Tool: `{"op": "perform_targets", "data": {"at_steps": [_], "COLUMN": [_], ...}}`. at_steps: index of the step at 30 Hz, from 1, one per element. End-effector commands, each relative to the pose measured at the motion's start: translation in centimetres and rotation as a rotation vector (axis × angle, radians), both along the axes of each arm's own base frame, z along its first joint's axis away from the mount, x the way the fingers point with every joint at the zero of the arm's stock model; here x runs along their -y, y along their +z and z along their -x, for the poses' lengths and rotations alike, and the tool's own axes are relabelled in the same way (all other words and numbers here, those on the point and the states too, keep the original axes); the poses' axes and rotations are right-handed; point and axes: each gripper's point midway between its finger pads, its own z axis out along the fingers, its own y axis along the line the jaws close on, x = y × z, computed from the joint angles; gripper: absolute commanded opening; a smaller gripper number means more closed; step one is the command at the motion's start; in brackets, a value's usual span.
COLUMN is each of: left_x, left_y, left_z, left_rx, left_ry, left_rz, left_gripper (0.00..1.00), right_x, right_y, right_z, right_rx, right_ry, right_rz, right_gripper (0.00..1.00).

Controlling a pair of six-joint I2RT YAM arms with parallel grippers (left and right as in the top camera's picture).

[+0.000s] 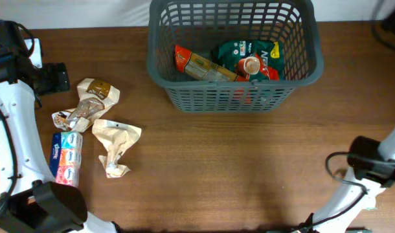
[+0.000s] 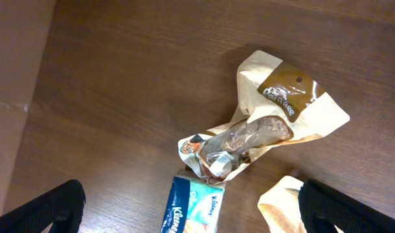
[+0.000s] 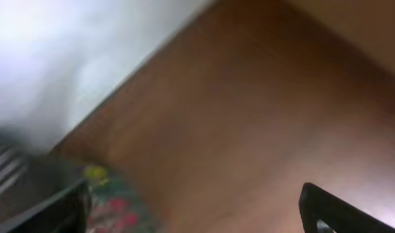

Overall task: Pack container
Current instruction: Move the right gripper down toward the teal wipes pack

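four items outside: small teal packet at the right by the right arm; brown-label paper snack packet [image 2: 285, 103], crumpled plain paper packet [image 1: 116, 144], kleenex tissue pack [image 1: 65, 157], clustered on the left of the table [image 1: 217, 168]
container: grey slotted basket [image 1: 204, 98] at far centre, well apart from the cluster; holds a red-orange packet [image 1: 191, 63] and a green packet [image 1: 246, 52]
left gripper [image 2: 188, 197]: fingers spread wide, nothing held, hangs above snack packet and tissue pack
right gripper [image 3: 191, 200]: fingers apart, empty; view blurred, basket edge at frame left
step: looks part packed; right gripper on the move, left one still over the left cluster
next move: probably lower the right gripper, close on the small teal packet, lift over the rim, let go; crinkled wrapper may slip
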Motion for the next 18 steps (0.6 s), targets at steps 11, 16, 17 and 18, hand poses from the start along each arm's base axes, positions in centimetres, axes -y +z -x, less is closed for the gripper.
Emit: {"op": "perform_targets", "data": {"at_steps": [11,16,17,18], "left_x": [0.2,0.2,0.2,0.2], "left_y": [-0.3,-0.3,-0.3,-0.3], "left_z": [-0.3,-0.3,-0.3,-0.3], "left_rx": [0.001,0.001,0.001,0.001], "left_ry": [-0.023,-0.023,-0.023,-0.023], "left_rz": [0.019,0.019,0.019,0.019], "left_gripper": [0.99,0.99,0.99,0.99], "right_x": [11.4,13.3,13.4,13.4], "right_y": [-7.0,-12.0,-13.4,-14.8], "right_z": [7.1,10.5,11.3,12.2], "right_rx": [-0.045,-0.150,-0.180,-0.210], "right_ry": [-0.653,-0.890,-0.956,-1.021], "right_rz": [-0.365,-0.497,-0.542,-0.589], "right_gripper": [0.99,0.99,0.99,0.99]}}
